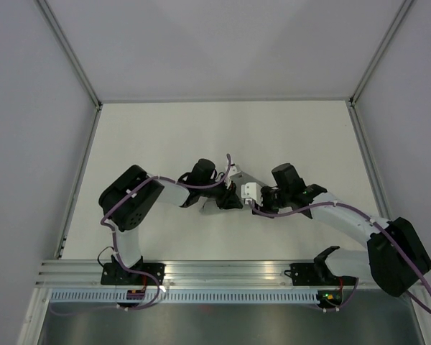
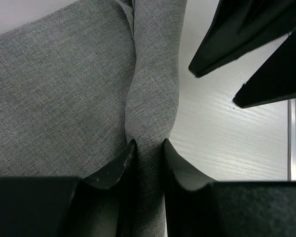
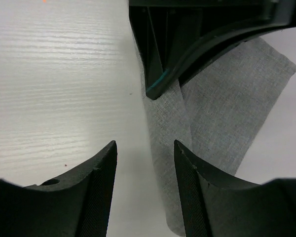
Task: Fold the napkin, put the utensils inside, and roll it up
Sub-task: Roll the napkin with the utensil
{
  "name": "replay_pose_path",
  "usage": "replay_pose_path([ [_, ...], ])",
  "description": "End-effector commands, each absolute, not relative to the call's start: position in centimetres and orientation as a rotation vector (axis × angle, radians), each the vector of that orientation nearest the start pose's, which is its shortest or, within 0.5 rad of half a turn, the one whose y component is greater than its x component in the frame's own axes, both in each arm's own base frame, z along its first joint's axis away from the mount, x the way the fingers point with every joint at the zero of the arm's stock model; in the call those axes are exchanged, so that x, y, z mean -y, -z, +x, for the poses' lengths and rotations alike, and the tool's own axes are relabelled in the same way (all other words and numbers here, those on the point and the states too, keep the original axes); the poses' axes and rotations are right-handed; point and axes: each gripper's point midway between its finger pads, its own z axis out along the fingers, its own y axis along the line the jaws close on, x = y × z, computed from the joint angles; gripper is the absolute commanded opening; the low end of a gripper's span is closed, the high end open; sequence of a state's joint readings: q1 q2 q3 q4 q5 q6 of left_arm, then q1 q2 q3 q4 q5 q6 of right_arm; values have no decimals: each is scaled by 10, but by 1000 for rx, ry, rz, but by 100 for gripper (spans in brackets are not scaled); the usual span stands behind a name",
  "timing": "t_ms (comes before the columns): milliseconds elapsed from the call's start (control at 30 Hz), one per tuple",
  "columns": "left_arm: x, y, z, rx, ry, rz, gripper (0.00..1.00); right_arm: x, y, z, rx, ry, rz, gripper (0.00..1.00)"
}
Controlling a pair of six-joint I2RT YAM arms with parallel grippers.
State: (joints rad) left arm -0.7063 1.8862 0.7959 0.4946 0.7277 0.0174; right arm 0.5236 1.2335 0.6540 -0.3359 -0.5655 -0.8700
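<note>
The grey napkin (image 2: pixel 64 98) lies bunched on the white table, with a narrow rolled or folded strip (image 2: pixel 155 89) running up from my left gripper (image 2: pixel 149 145), which is shut on that strip. In the top view grey parts of the napkin (image 1: pixel 238 177) show behind the grippers and beneath the left one. My right gripper (image 3: pixel 144 148) is open just above the table, with the napkin's strip (image 3: pixel 170 128) by its right finger, which hides the strip's lower edge. No utensils show in any view; they are hidden or out of view.
The two grippers meet close together at the table's middle, the left gripper (image 1: pixel 231 203) and the right gripper (image 1: pixel 257 207) nearly touching. The left gripper's body (image 3: pixel 187 44) hangs right in front of the right wrist camera. An aluminium rail (image 1: pixel 223 273) runs along the near edge.
</note>
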Motion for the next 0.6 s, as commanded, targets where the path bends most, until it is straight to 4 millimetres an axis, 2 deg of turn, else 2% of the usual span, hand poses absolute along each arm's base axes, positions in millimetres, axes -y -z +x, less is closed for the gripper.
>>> replay_pose_path([
  [0, 336, 19, 201, -2170, 1276, 1175, 2, -215, -73, 251, -1539, -323, -1699, 56],
  [267, 337, 20, 204, -2187, 1303, 1163, 2, -220, -48, 248, -1527, -230, -1763, 57],
  [567, 340, 13, 207, -2169, 1326, 1159, 2, -214, -20, 249, -1570, -164, -1833, 53],
])
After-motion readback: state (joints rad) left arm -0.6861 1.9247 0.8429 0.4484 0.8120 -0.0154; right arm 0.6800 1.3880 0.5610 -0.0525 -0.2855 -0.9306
